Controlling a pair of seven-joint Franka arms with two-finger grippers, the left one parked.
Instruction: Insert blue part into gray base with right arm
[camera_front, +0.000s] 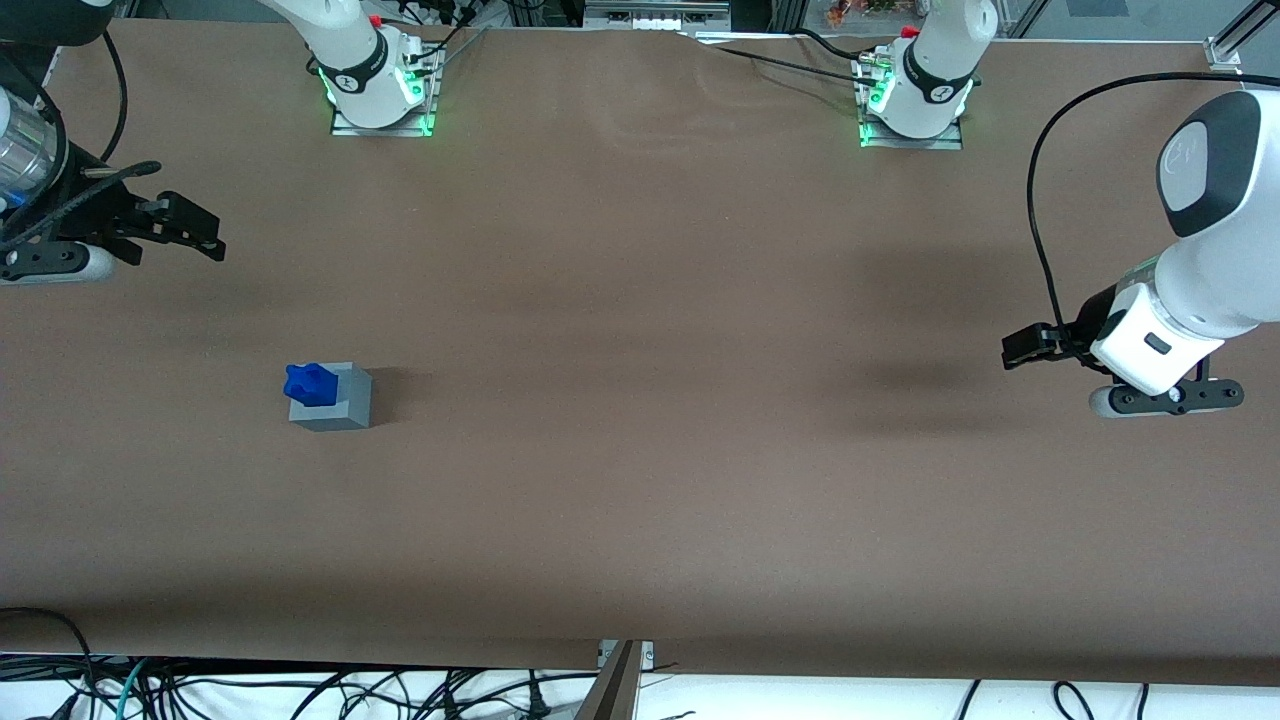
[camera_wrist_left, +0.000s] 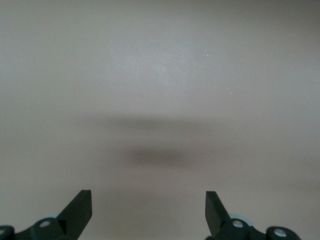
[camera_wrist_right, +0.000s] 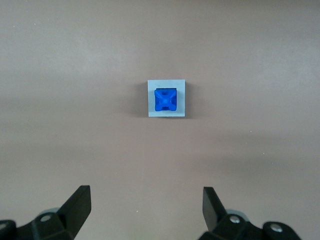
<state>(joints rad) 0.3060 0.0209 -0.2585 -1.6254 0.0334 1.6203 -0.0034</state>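
A small bright-blue plastic part (camera_wrist_right: 165, 99), knobbly with a cross-like pattern of ridges on top, sits in the square recess of a light-gray plastic cube base (camera_wrist_right: 181, 98), its upper half standing proud of the smooth gray rim as the pair rest on the matte brown table covering (camera_front: 640, 450) toward the working arm's end. The white right arm's black two-finger gripper (camera_front: 195, 232) hangs above the table, well apart from the cube and nearer to the front camera, its flat, angular fingers (camera_wrist_right: 80, 202) spread wide and holding nothing.
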